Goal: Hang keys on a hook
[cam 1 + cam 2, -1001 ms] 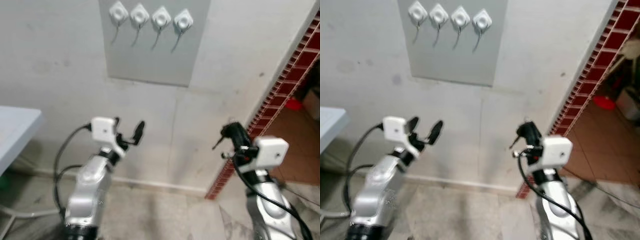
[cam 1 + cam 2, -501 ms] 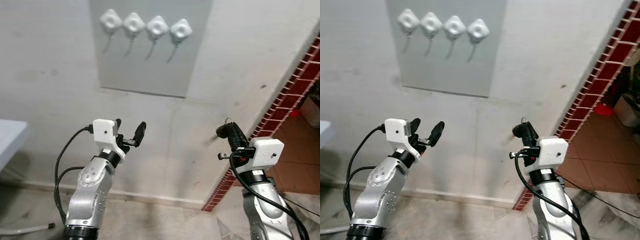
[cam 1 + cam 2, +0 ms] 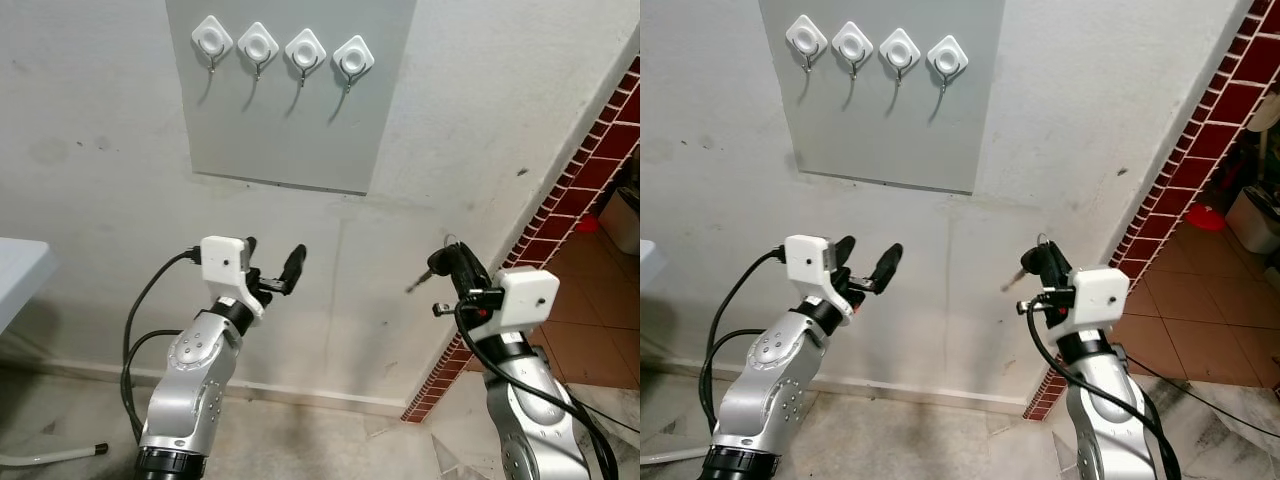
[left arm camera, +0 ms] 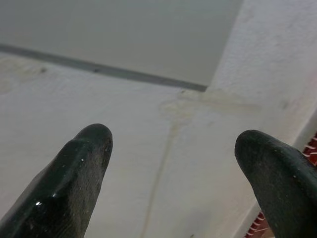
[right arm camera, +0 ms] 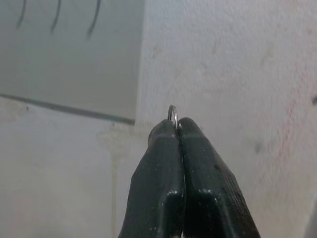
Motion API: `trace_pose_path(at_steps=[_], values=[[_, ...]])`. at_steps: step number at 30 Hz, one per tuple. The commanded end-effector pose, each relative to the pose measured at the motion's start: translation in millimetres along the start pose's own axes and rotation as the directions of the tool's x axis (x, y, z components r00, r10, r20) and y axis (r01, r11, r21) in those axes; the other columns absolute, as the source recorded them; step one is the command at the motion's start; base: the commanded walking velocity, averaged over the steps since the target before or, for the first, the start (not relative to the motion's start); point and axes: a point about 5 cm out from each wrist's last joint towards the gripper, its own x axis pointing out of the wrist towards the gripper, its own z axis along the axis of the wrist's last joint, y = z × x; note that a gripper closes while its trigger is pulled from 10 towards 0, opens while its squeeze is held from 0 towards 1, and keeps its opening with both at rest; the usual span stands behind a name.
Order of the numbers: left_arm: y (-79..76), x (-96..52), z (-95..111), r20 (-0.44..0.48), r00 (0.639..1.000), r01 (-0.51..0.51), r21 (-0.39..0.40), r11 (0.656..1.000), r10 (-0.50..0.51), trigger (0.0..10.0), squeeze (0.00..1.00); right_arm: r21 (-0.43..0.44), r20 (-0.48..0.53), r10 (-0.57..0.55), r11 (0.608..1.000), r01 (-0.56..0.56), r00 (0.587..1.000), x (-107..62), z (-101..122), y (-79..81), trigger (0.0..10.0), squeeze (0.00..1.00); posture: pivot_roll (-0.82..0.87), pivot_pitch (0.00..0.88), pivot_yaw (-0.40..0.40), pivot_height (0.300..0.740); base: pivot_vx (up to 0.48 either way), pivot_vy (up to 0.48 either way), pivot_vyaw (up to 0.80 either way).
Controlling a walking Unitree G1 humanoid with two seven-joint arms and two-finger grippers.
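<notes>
Right wrist view: my right end effector [image 5: 177,130] pinches the key ring [image 5: 172,113] protruding, ready for 4 hooks [image 3: 352,62]; left end effector [image 3: 272,270] spread, idle.

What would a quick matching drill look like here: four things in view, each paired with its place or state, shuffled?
Things:
1. left pincer
2. right pincer
3. hooks
4. brick edging

Places or states:
A. in a row on the grey panel, nothing hanging on them
B. red, running diagonally along the wall's right side
C. fingers spread apart, holding nothing
D. fingers pressed together on the key ring

Pairs: 1-C, 2-D, 3-A, 4-B
</notes>
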Motion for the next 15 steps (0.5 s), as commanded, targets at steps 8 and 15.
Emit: trace_pose_path(at_steps=[8,15], values=[[-24.2,26.6,28.4,0.046,0.991,0.127,0.044,0.991,-0.129,10.0,0.00,0.021,0.059,0.064,0.998,-0.066,0.996,46.0,16.6,-3.0,10.0,0.00,-0.02,0.064,-0.071,0.714,0.000,0.000,0.00],[-25.5,32.6,34.7,0.063,0.988,0.138,0.035,0.990,-0.140,10.0,0.00,0.010,0.103,0.094,0.995,-0.095,0.990,72.7,28.1,-2.7,10.0,0.00,-0.02,0.066,-0.072,0.714,0.000,0.000,0.00]])
